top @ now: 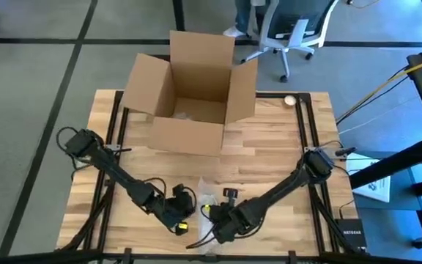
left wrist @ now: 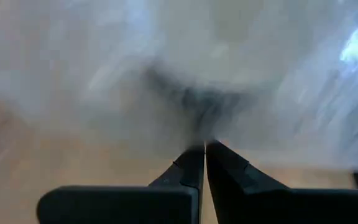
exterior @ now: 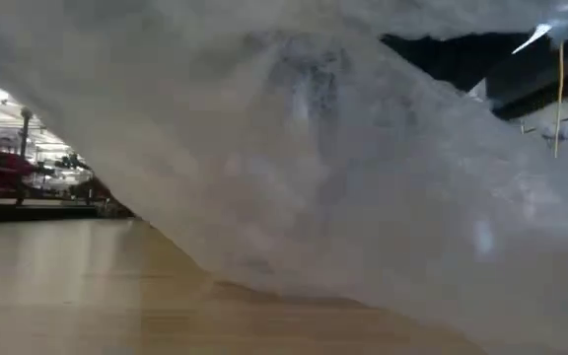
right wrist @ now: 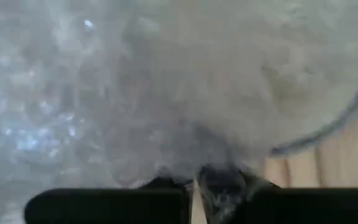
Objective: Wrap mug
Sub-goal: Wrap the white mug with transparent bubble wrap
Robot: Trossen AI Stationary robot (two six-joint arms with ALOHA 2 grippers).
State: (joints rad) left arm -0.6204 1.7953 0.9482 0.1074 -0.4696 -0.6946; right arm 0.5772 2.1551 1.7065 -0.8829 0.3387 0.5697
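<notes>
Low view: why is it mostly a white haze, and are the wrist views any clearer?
Low view: the bubble wrap hangs close to the lens, out of focus, hiding the table behind. Left wrist view: smeared wrap beyond shut fingers. Right wrist view: equally hazy wrap. High view: clear.
</notes>
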